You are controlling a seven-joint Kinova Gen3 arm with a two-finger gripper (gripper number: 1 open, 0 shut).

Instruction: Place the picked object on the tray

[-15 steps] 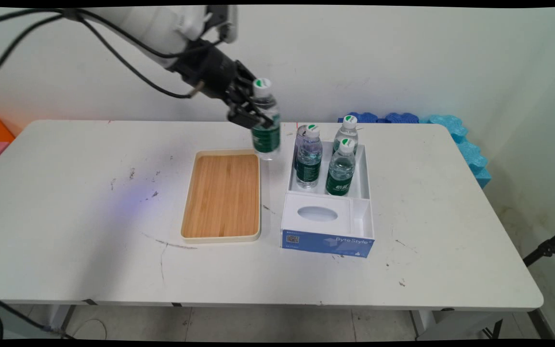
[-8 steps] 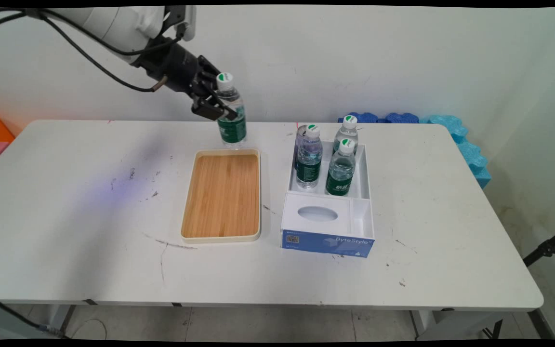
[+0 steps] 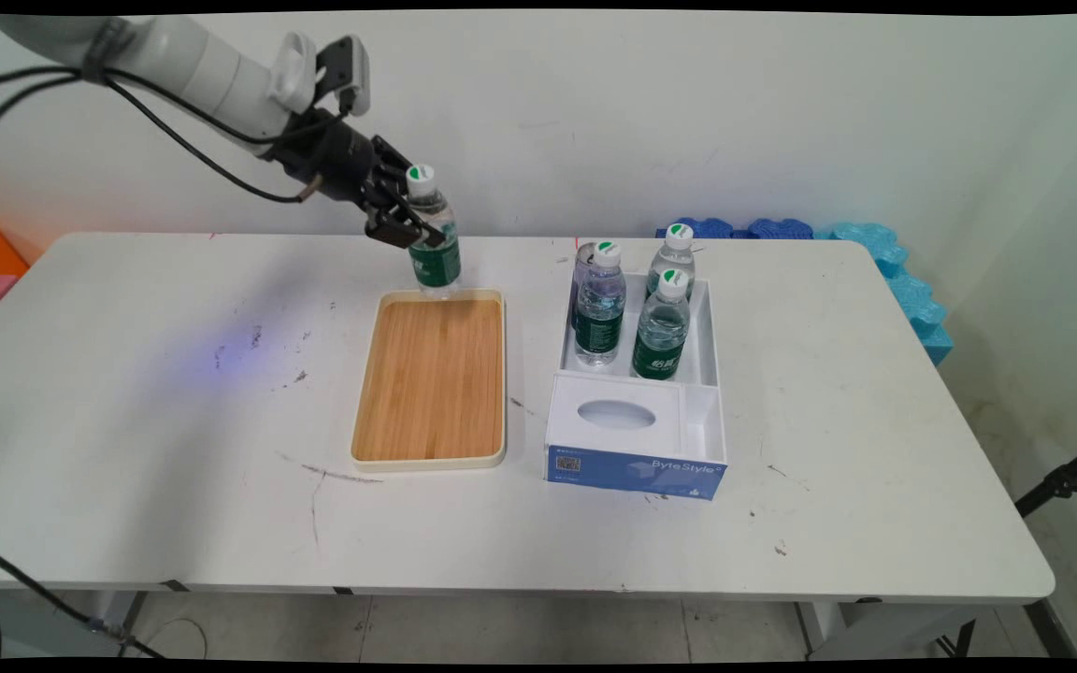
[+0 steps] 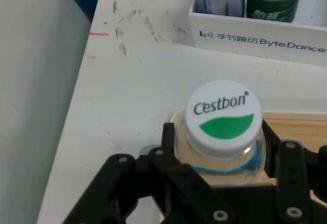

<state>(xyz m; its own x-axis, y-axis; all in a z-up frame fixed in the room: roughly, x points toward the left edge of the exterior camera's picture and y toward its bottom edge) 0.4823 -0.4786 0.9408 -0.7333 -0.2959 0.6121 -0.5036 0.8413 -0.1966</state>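
Your gripper (image 3: pixel 405 227) is clamped on a water bottle (image 3: pixel 433 245) held upright above the wooden tray's (image 3: pixel 430 379) far edge, so keep it vertical, clear of the rim, well apart from the box (image 3: pixel 637 411) of bottles.

bottles (image 3: pixel 661 327): 4 (1 held) | tray (image 3: pixel 429 458): 1 | box (image 3: pixel 634 467): 1
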